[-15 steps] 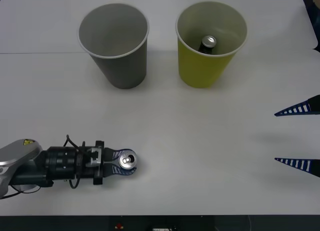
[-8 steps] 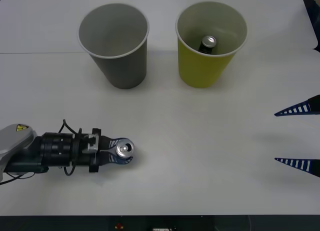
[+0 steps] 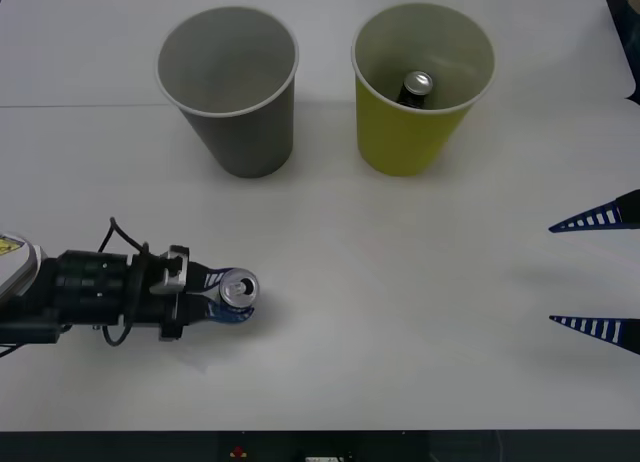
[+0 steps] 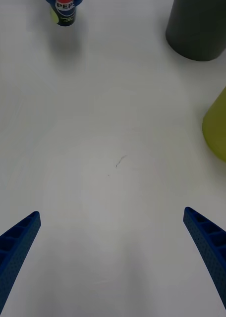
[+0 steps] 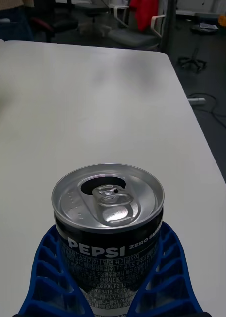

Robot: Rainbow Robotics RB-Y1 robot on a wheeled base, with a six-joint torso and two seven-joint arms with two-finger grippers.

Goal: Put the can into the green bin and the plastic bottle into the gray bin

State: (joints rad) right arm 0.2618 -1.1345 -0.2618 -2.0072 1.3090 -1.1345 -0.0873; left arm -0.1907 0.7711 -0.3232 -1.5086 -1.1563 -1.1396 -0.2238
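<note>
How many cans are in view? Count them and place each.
2. One can lies inside the green bin. The other can, with a dark body, stands upright in the left gripper, near the table's front left.

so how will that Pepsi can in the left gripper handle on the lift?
The Pepsi Zero can has its mouth open, so it is probably light, maybe empty. Its thin wall may dent under a hard squeeze. The glossy body could slip, though the left gripper cups both sides with ribbed fingers. The right gripper is parked open.
</note>
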